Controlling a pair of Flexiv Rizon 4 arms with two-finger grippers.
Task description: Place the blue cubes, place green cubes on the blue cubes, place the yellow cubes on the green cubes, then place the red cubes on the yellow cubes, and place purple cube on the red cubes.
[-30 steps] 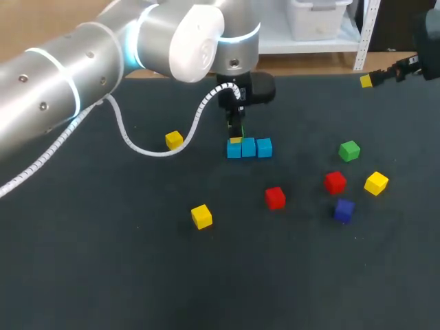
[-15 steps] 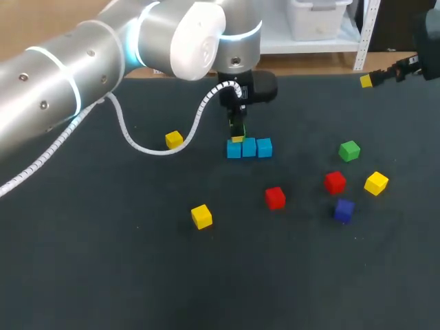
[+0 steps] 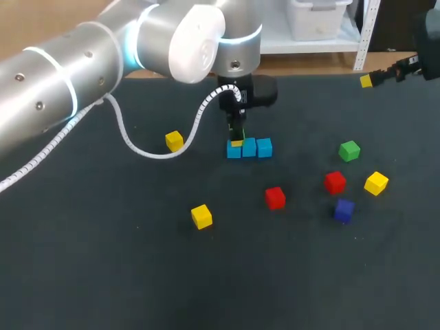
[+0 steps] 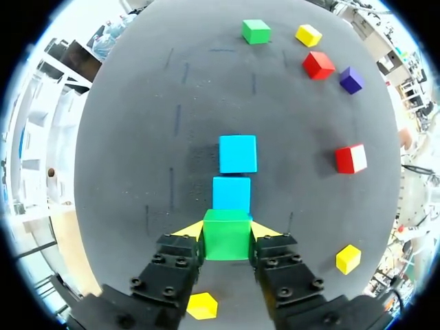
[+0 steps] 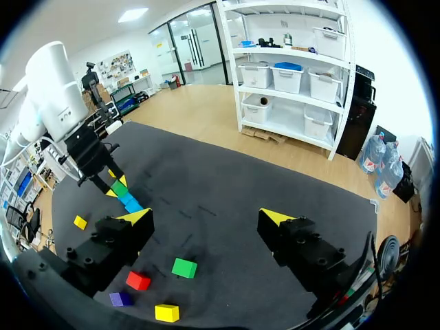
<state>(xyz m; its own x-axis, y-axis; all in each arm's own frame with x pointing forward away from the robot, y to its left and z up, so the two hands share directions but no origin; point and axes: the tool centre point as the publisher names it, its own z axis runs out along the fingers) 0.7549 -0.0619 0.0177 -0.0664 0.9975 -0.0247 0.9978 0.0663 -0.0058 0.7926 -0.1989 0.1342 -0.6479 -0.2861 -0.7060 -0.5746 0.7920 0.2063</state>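
Observation:
Three blue cubes (image 3: pixel 249 148) lie in a row mid-table. My left gripper (image 3: pixel 236 139) hangs over the row's left end, shut on a green cube (image 4: pixel 227 234). In the left wrist view that cube covers the nearest blue cube, with two blue cubes (image 4: pixel 232 193) ahead of it; I cannot tell whether it touches. A second green cube (image 3: pixel 349 150), a red cube (image 3: pixel 335 182), a yellow cube (image 3: pixel 376 183) and a purple cube (image 3: pixel 344 210) lie at the right. My right gripper (image 5: pixel 206 218) is open and empty, high at the far right edge (image 3: pixel 371 79).
Another red cube (image 3: pixel 275 197) lies in front of the blue row. One yellow cube (image 3: pixel 201 216) sits nearer the front and another yellow cube (image 3: pixel 174 140) lies left of the row, beside the left arm's white cable (image 3: pixel 137 148).
My left gripper has shifted slightly with the green cube toward the left blue cube. The right arm and the loose cubes have not moved.

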